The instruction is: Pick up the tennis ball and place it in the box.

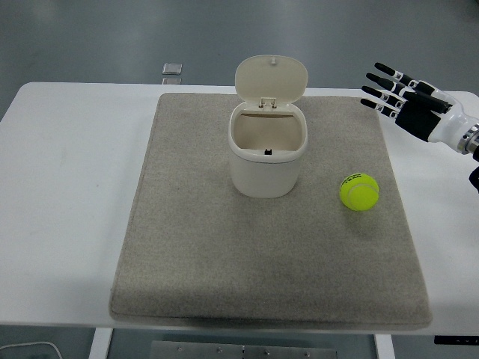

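Observation:
A yellow-green tennis ball lies on the grey mat, right of centre. The box is a cream bin with its hinged lid standing open, upright in the middle of the mat; its inside looks empty. My right hand comes in from the right edge, raised above the mat's far right corner, fingers spread and holding nothing. It is up and to the right of the ball, well apart from it. The left arm is out of view.
The mat covers most of the white table. A small grey square object lies at the table's far edge, left of the bin.

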`<action>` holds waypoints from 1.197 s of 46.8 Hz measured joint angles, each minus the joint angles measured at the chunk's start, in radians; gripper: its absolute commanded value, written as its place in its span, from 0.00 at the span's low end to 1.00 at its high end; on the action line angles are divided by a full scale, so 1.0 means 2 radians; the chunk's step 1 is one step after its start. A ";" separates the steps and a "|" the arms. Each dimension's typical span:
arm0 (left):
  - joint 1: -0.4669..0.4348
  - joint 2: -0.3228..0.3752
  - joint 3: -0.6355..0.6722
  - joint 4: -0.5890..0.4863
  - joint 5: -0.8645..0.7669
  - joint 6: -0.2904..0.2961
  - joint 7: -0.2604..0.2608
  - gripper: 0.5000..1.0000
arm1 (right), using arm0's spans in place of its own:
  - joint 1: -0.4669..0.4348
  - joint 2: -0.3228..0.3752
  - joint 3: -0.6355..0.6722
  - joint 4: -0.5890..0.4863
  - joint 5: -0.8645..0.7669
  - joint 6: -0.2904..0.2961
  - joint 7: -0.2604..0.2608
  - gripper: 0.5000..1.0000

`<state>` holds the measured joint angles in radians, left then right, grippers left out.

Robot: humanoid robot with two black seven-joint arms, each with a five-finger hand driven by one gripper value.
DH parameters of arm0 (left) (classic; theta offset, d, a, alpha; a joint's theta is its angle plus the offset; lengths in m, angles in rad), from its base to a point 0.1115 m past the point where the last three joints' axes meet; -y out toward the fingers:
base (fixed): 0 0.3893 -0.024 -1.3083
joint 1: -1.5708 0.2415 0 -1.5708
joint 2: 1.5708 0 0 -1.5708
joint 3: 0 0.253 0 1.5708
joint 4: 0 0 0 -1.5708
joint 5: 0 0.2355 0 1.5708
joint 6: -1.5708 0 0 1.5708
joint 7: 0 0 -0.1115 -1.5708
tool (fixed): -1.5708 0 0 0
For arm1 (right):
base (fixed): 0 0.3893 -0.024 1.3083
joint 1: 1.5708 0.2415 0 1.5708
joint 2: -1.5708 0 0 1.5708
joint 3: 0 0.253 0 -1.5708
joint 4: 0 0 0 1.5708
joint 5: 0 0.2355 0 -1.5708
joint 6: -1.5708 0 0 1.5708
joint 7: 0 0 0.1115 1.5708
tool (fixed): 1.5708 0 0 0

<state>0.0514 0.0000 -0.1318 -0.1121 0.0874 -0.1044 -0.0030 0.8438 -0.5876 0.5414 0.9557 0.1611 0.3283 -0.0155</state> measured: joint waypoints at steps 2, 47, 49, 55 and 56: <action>0.000 0.000 0.000 0.000 0.000 0.000 0.000 0.98 | 0.000 0.000 0.000 0.000 0.000 0.000 0.000 0.81; -0.003 0.000 0.000 0.000 0.000 0.000 0.000 0.98 | 0.004 -0.021 -0.001 -0.009 -0.008 0.001 0.005 0.81; -0.003 0.000 0.000 0.000 0.000 0.000 0.000 0.98 | 0.005 -0.026 -0.001 -0.009 -0.008 0.010 0.005 0.81; -0.003 0.000 0.000 0.000 0.000 0.000 0.000 0.98 | 0.008 -0.044 -0.002 -0.009 -0.021 0.048 0.004 0.81; -0.003 0.000 0.000 0.000 0.000 0.000 0.000 0.98 | 0.008 -0.046 -0.002 -0.009 -0.026 0.053 0.004 0.81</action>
<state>0.0460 0.0000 -0.1319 -0.1120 0.0871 -0.1042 -0.0031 0.8591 -0.6791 0.5371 0.9386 0.1081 0.4346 -0.0076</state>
